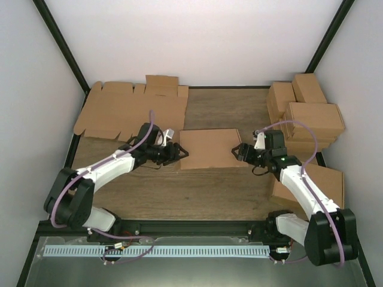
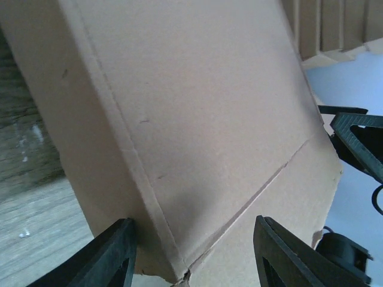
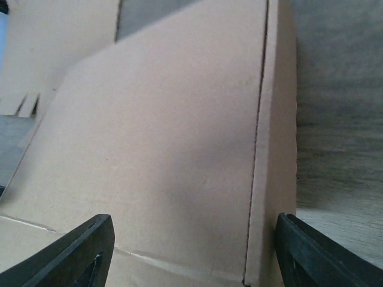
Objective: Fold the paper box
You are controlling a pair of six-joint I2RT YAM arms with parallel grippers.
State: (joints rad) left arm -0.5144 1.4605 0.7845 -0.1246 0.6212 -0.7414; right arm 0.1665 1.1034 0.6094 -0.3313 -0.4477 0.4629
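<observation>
The paper box (image 1: 208, 148) is a flat, closed brown cardboard mailer held up above the middle of the wooden table. My left gripper (image 1: 178, 153) holds the box's left end. In the left wrist view the box (image 2: 197, 107) fills the frame, and its near corner sits between the fingers of the left gripper (image 2: 194, 263). My right gripper (image 1: 239, 153) holds the box's right end. In the right wrist view the box's face (image 3: 161, 149) and side strip lie between the spread fingers of the right gripper (image 3: 191, 257). Both grippers hold the cardboard.
A bundle of flat die-cut cardboard sheets (image 1: 128, 110) lies at the back left. Several folded brown cartons (image 1: 308, 110) are stacked at the back right, with another carton (image 1: 314, 182) beside my right arm. Black frame posts and white walls enclose the table.
</observation>
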